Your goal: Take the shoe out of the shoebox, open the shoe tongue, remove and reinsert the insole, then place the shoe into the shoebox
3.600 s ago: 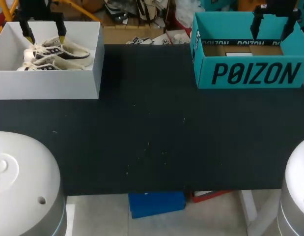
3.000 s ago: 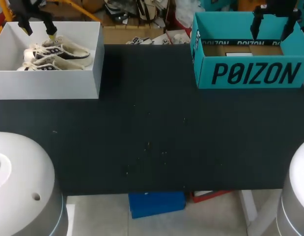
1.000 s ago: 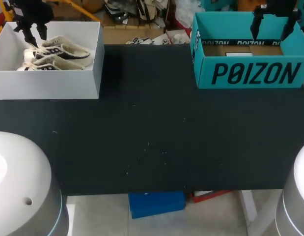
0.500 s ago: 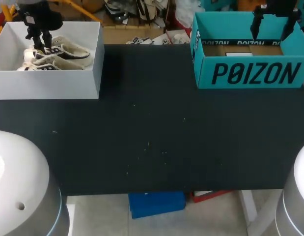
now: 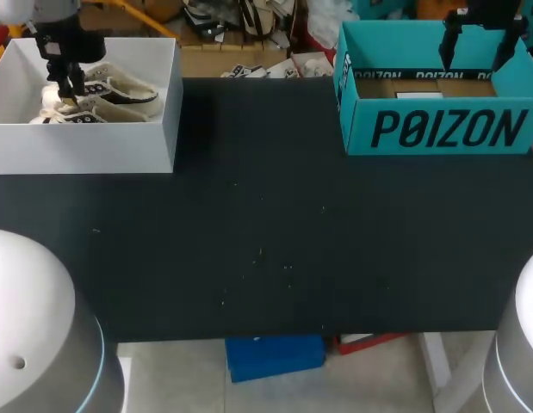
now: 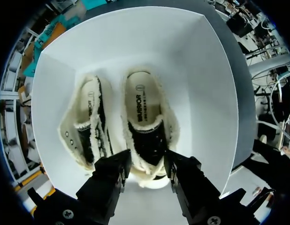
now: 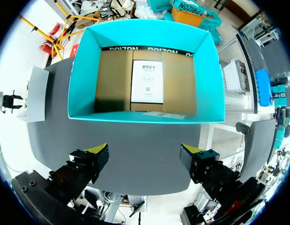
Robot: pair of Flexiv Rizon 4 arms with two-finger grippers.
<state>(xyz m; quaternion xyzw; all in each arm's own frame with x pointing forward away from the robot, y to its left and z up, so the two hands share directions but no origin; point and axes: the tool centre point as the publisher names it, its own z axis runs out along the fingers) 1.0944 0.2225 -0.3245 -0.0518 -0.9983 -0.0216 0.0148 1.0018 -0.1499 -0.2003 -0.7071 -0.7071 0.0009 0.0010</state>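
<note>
Head view: the white shoebox (image 5: 85, 142) sits at 10 o'clock on the black tabletop (image 5: 266, 241), and the teal shoebox (image 5: 438, 129) sits at 2 o'clock, well apart from it. Inside the white shoebox (image 6: 205, 93) 2 shoes lie side by side, their long axes running 9 to 3 o'clock. The laced ends point to 9 and the open heels to 3. The shoe (image 5: 128, 89) on the 6 o'clock side stands upright, its insole showing in the left wrist view. The other shoe (image 5: 81, 114) leans on its side just beside it. The left gripper (image 5: 71, 89) is down in the white shoebox at the laced end of the shoe (image 6: 145, 122). In the left wrist view the left gripper (image 6: 147, 171) straddles that end, and I cannot tell whether it clamps it or only brackets it. The box walls stand near the shoes on every side. The right gripper (image 5: 477, 50) hangs over the teal shoebox (image 7: 84, 70) with its yellow tips spread wide (image 7: 145, 157), holding nothing. On that box's brown floor lies 1 white sheet (image 7: 146, 80). Between the 2 boxes the tabletop is bare towards 6 o'clock.
</note>
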